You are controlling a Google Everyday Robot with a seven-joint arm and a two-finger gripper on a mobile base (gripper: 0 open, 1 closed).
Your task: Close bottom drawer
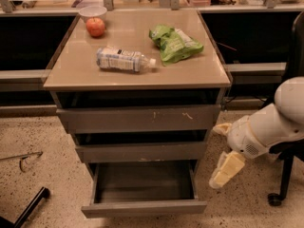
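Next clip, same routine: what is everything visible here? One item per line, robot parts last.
cabinet: one, grey with tan top, centre
top drawer: one, grey, scratched front
middle drawer: one, grey
bottom drawer: one, grey, pulled well out
apple: one, red, top's back left
bowl: one, white, behind the apple
water bottle: one, clear, lying mid-top
snack bag: one, green, right of the bottle
chair base: one, black, far right
arm: one, white, right of the cabinet
pincer: one, pale yellow, right of the bottom drawer, apart from it
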